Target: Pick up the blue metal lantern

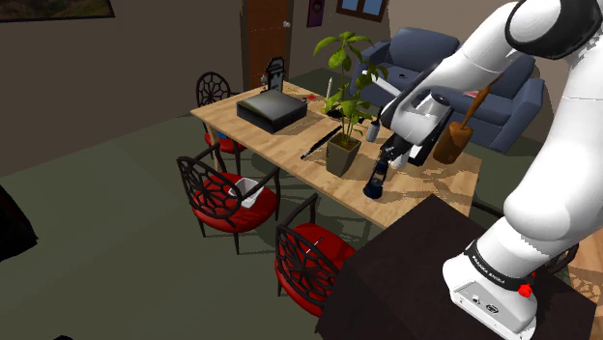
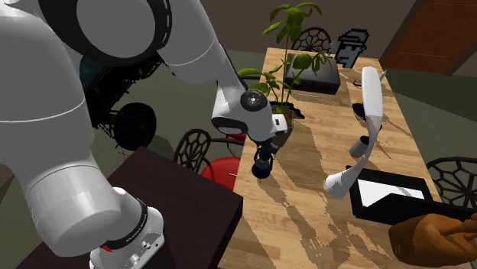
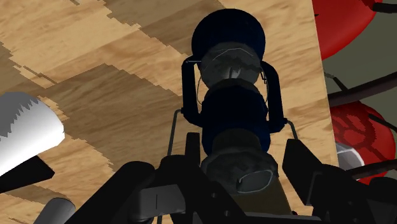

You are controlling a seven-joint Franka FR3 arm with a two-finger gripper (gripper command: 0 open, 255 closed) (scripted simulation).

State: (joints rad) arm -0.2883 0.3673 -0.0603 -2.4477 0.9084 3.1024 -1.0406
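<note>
Looks like a top-down pre-grasp: gripper fingers apart and straddling the top cap of the dark blue lantern, with a sliver of gap visible on one side, so not clamped on it yet. Presumably lined up that way to pinch the narrow cap rather than the wider body. Standing upright on the wooden table, just beside the potted plant on the side toward the stand, near the table edge and directly under the hand.
</note>
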